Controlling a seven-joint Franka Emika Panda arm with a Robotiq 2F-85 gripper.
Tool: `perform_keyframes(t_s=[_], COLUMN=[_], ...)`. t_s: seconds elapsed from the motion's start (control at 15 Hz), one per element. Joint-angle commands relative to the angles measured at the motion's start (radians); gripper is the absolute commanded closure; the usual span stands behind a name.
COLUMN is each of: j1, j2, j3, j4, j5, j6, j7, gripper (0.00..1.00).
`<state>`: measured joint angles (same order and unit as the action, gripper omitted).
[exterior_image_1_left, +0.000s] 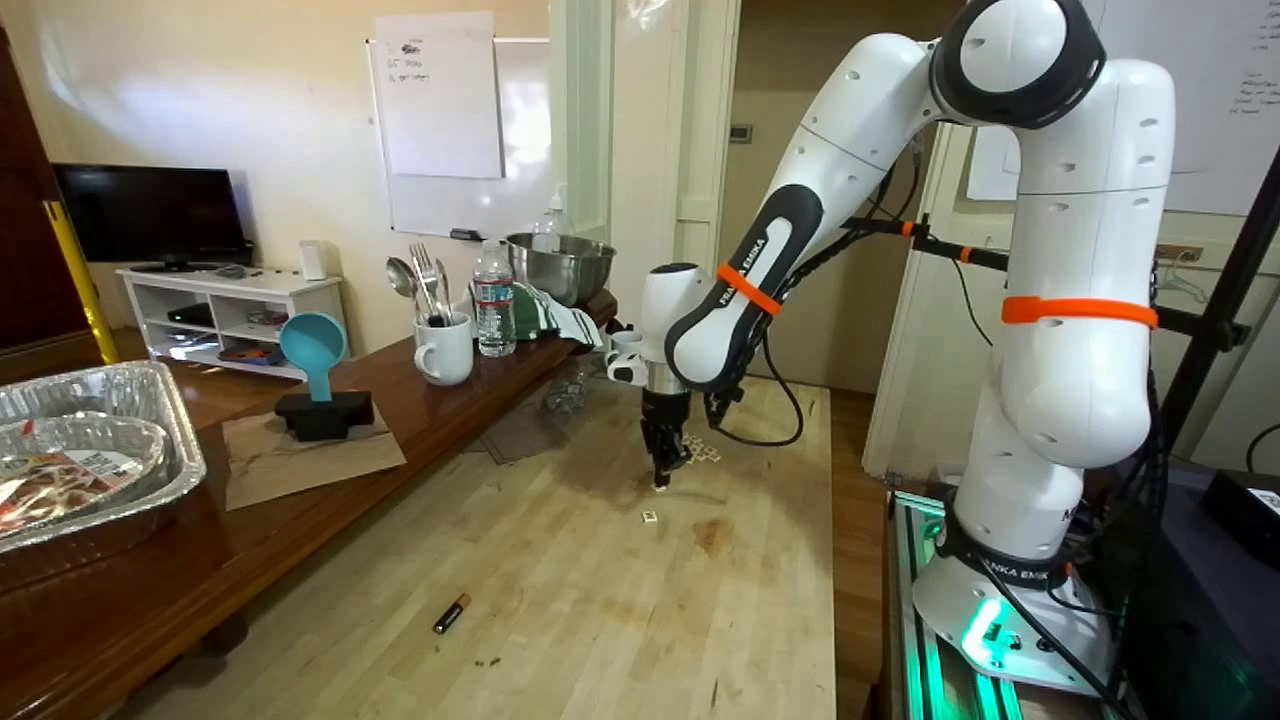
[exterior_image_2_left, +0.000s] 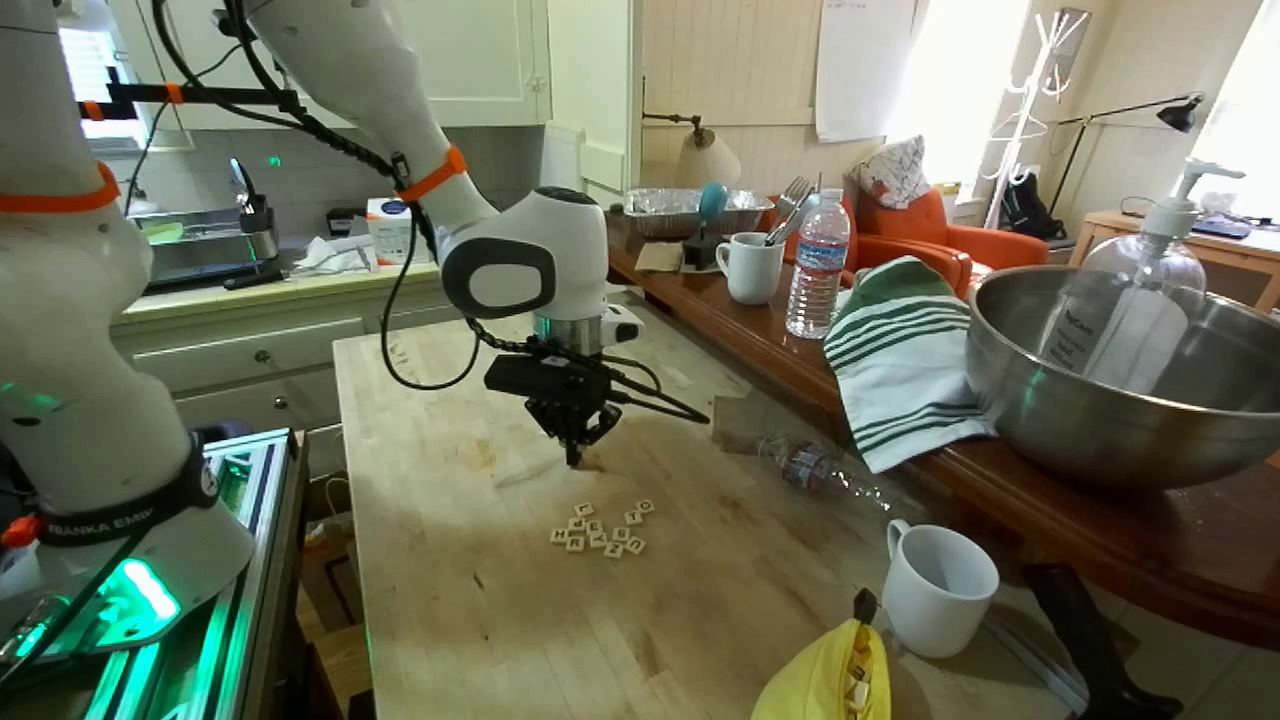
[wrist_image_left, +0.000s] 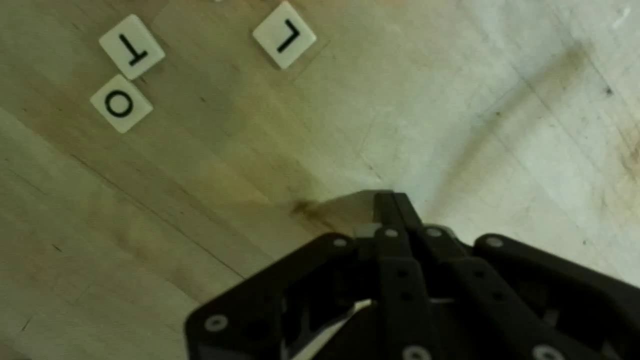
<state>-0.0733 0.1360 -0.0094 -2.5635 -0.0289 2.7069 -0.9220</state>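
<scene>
Fingers (wrist_image_left: 385, 212): pressed together with only a thin seam between, pointing down, with tips close to the wooden tabletop (exterior_image_2_left: 430, 560).
O tile (wrist_image_left: 121, 103): up and left of the fingers in the wrist view.
T tile (wrist_image_left: 131, 46): just beside the O tile, also up and left.
L tile (wrist_image_left: 284, 35): up and left too, nearer the fingers, apart from that pair.
Pale patch (wrist_image_left: 366, 230): right at the picture-left side of the fingers, mostly hidden; kind and contact unclear.
Lone tile (exterior_image_1_left: 649, 517): near the fingers, slightly left and toward the camera in an exterior view.
Tile group (exterior_image_2_left: 598, 540): near the fingers in an exterior view, toward the camera and slightly right, loosely scattered.
Clear bottle (exterior_image_2_left: 808, 466): right of the fingers, well apart, lying on its side.
Yellow pouch (exterior_image_2_left: 815, 680): right of the fingers, closer to the camera, open, with pale pieces inside.
White mug (exterior_image_2_left: 930, 608): farther right, upright, just beside the pouch.
</scene>
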Motion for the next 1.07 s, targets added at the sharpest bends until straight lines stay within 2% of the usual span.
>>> perform_keyframes(t_s=[0.0, 0.2, 0.53, 1.0], j1=[-0.002, 0.005, 0.016, 0.041], j2=[0.035, 0.033, 0.021, 0.018], j3=[-0.003, -0.01, -0.005, -0.013], j4=[0.01, 0.004, -0.011, -0.017], j5=[-0.037, -0.051, -0.017, -0.027], j6=[0.027, 0.023, 0.023, 0.008], j7=[0.033, 0.114, 0.393, 0.8], gripper=[1.0, 1.0, 1.0, 1.0])
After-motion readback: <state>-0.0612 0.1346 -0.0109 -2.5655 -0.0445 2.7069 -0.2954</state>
